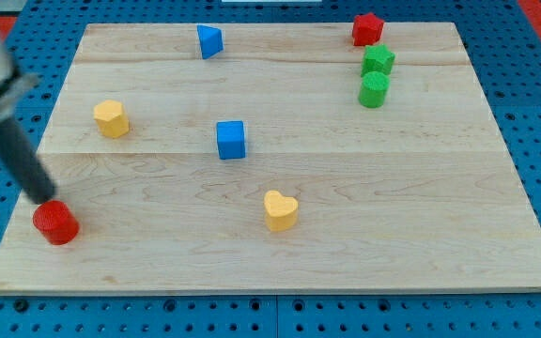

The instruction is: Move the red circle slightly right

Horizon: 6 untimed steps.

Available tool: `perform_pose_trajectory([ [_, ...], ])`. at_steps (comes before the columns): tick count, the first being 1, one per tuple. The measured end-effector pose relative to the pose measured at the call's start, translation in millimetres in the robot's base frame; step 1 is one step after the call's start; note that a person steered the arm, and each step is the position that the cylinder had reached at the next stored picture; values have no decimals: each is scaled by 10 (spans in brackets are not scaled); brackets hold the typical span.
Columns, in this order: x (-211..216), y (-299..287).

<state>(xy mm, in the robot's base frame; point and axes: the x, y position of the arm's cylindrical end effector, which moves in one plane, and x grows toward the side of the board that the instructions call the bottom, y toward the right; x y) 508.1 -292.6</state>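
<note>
The red circle point(56, 222) lies near the wooden board's point(393, 207) bottom left corner. My rod comes down from the view's top left, and my tip point(43, 198) sits just above and slightly left of the red circle, touching or nearly touching its upper edge. A red star point(367, 29) lies at the view's top right.
A yellow hexagon point(111, 118) sits at the left. A blue triangle point(209, 41) lies at the top, a blue cube point(231, 139) in the middle and a yellow heart point(280, 210) below it. A green star point(378, 61) and green cylinder point(374, 90) sit at the upper right.
</note>
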Motion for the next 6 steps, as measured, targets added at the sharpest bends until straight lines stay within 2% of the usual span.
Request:
perform_pose_trajectory([
  [1, 314, -13],
  [2, 367, 117],
  [4, 303, 867],
  [6, 666, 942],
])
